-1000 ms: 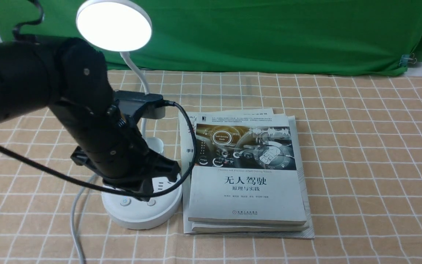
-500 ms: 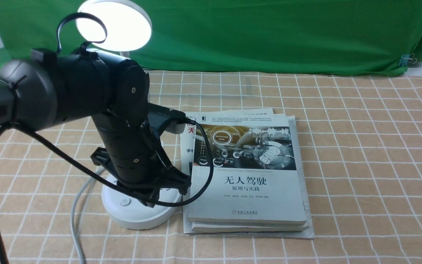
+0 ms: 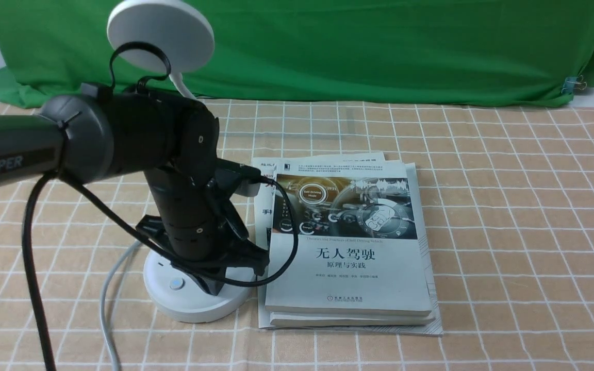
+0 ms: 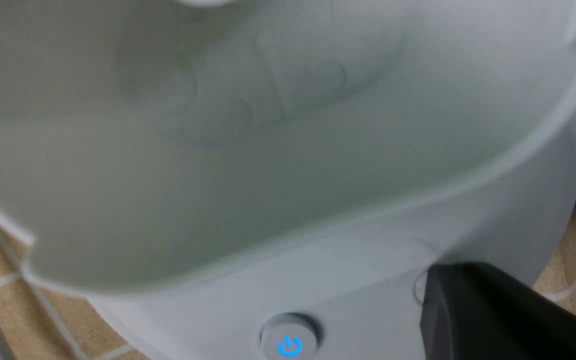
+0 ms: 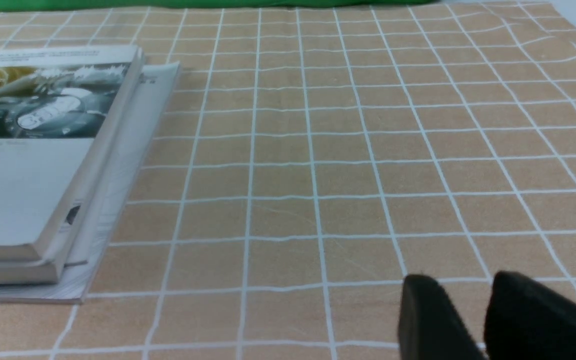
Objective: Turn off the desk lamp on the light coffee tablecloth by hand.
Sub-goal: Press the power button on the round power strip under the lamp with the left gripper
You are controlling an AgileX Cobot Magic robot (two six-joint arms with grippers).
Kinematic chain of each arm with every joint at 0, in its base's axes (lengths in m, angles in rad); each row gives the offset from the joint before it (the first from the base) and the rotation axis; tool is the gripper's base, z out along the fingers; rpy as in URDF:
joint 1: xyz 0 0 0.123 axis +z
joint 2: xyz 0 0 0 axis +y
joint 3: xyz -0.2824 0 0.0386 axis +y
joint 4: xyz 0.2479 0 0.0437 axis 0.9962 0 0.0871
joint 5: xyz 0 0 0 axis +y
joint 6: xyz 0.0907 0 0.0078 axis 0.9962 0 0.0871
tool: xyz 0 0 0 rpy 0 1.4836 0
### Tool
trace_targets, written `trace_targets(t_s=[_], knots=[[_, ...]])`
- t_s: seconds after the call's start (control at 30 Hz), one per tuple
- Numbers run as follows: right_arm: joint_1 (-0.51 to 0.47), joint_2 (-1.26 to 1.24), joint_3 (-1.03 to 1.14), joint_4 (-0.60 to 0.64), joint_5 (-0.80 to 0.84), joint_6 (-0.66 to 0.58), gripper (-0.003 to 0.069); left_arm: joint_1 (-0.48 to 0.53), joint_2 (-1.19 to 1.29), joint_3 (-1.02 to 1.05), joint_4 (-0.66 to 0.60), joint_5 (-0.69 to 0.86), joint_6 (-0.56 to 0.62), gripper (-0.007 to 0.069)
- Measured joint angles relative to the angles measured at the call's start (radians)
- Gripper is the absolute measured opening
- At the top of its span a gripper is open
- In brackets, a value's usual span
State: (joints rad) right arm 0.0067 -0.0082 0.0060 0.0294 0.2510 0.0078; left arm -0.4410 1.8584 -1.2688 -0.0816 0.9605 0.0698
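Note:
The white desk lamp stands on the light coffee tablecloth (image 3: 508, 232) at the left. Its round disc head (image 3: 160, 33) is dull and unlit. My left gripper (image 3: 213, 286) is shut, and its pointed black tip presses down on the right-hand button of the round base (image 3: 188, 306). In the left wrist view the tip (image 4: 433, 282) covers that button, beside the other button (image 4: 289, 342), which glows with a blue power sign. My right gripper (image 5: 463, 285) hovers low over bare cloth, slightly open and empty. It does not show in the front view.
A stack of books (image 3: 348, 257) lies right next to the lamp base, on its right. The lamp's white cord (image 3: 105, 309) runs off the front edge at the left. A green backdrop (image 3: 379, 46) hangs along the far edge.
The lamp head was glowing and is now dark. My left arm swung right and lowered its tip onto the base's right-hand button.

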Motion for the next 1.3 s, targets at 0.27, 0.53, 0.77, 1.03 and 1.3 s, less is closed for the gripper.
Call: trace_targets(t_s=[0.27, 0.53, 0.77, 1.03, 1.3], knots=[[0.000, 0.000, 0.000, 0.000, 0.000, 0.000, 0.0243, 0.000, -0.069, 0.000, 0.001, 0.005, -0.007, 0.0005], [0.000, 0.000, 0.000, 0.000, 0.000, 0.000, 0.0243, 0.000, -0.084, 0.000, 0.000, -0.027, -0.010, 0.0005], [0.000, 0.000, 0.000, 0.000, 0.000, 0.000, 0.0243, 0.000, -0.003, 0.000, -0.003, -0.027, -0.010, 0.0005], [0.000, 0.000, 0.000, 0.000, 0.000, 0.000, 0.0243, 0.000, -0.008, -0.004, -0.005, -0.019, -0.034, 0.0005], [0.000, 0.000, 0.000, 0.000, 0.000, 0.000, 0.0243, -0.001, -0.109, 0.001, -0.012, -0.003, -0.040, 0.0005]])
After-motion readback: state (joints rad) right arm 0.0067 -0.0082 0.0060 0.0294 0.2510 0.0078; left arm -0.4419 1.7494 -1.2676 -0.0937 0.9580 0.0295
